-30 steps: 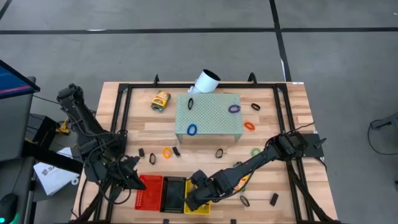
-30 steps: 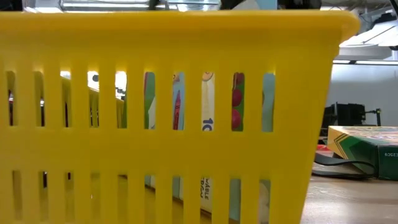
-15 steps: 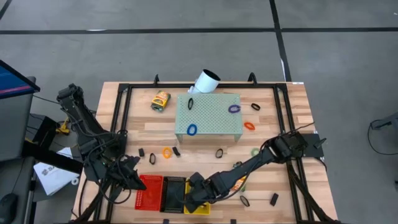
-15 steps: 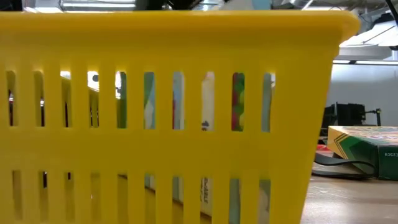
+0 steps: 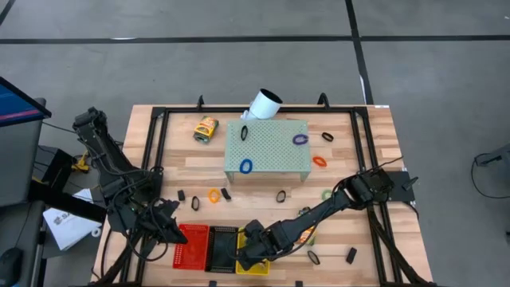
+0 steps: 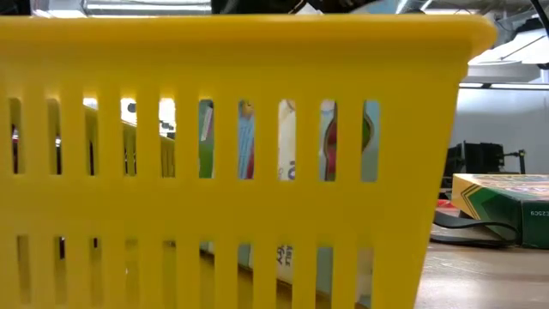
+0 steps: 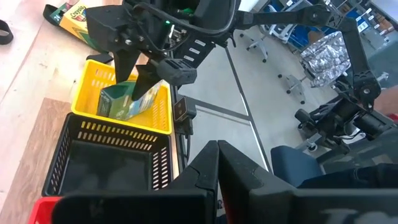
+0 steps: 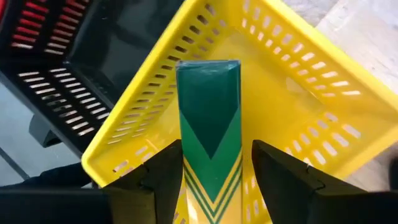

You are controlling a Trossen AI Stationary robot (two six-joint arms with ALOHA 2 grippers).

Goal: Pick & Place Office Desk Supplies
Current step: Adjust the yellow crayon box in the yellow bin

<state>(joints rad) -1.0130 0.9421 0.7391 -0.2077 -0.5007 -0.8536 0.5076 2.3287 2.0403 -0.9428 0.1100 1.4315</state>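
Right gripper [image 8: 211, 180] was down in the yellow basket [image 5: 253, 265] at the tabletop's [image 5: 343, 163] front edge, fingers clamped on a green crayon box [image 8: 209, 124]. The box stood on end between the fingers, its far end over the basket floor; whether it touched the floor, couldn't tell. Left wrist view showed the same box [image 7: 127, 99] inside the yellow basket [image 7: 99, 112] with the right gripper [image 7: 134, 68] gripping it from above. Low view was filled by the basket wall [image 6: 232, 206], with the printed box [image 6: 287, 146] visible through the slots. Black basket [image 5: 222, 248] sat just left of the yellow one, red basket [image 5: 192, 243] left of that. Left gripper [image 5: 167, 222] waited by the red basket, fingers together. Another crayon box [image 5: 305, 232] lay on the tabletop beside the right arm, and one more [image 5: 206, 127] near the back left by the perforated block [image 5: 267, 149]. Coloured loops were scattered around: blue [image 5: 245, 166] and purple [image 5: 300, 139] on the block, orange [image 5: 213, 194] in front of it.
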